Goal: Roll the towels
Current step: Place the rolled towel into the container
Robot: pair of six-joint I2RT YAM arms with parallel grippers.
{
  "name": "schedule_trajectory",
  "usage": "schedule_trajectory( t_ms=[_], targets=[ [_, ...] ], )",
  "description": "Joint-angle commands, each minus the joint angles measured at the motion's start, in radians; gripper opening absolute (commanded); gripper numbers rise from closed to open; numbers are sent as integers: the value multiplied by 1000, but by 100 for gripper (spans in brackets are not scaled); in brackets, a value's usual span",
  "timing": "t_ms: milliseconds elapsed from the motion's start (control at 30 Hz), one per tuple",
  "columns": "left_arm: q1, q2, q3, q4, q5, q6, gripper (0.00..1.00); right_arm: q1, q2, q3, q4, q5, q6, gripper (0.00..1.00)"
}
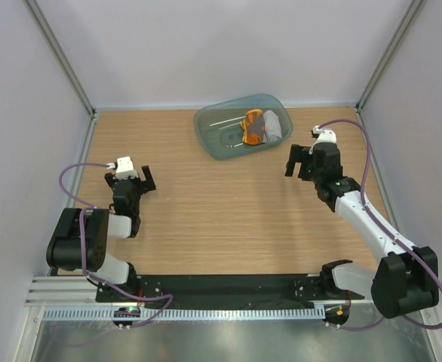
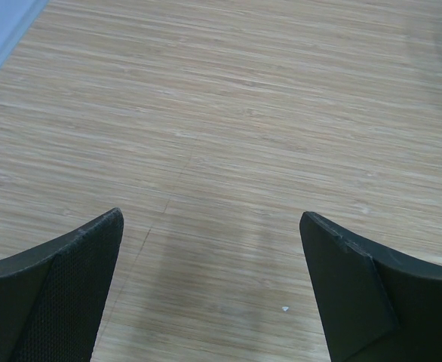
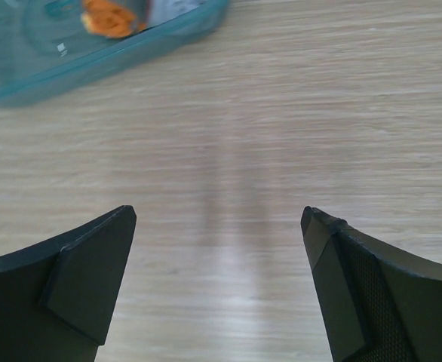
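Note:
Two rolled towels lie side by side in the right half of the teal plastic tray at the back of the table: the yellow-orange printed towel and the grey towel to its right. In the right wrist view the tray's rim and a bit of the orange towel show at top left. My left gripper is open and empty over bare wood at the left. My right gripper is open and empty, to the right of and nearer than the tray.
Pale walls with metal corner posts enclose the wooden table. A black rail runs along the near edge between the arm bases. Purple cables loop beside each arm.

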Motion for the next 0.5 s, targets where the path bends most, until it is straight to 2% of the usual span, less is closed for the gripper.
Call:
schedule_trajectory(
  t_ms=[0,133,200,233,467],
  targets=[
    [5,-15,4,24,7,3,100,-104,28,-77,136,57,18,100],
    [5,-16,4,23,7,3,100,-189,37,-198,357,12,-2,100],
    [5,-16,4,23,7,3,100,-207,26,-276,431,49,-5,100],
    [5,-15,6,21,7,3,100,-212,25,-305,522,83,-5,100],
    [5,-12,21,-2,64,24,100,-238,110,-500,934,80,-71,100]
  ],
)
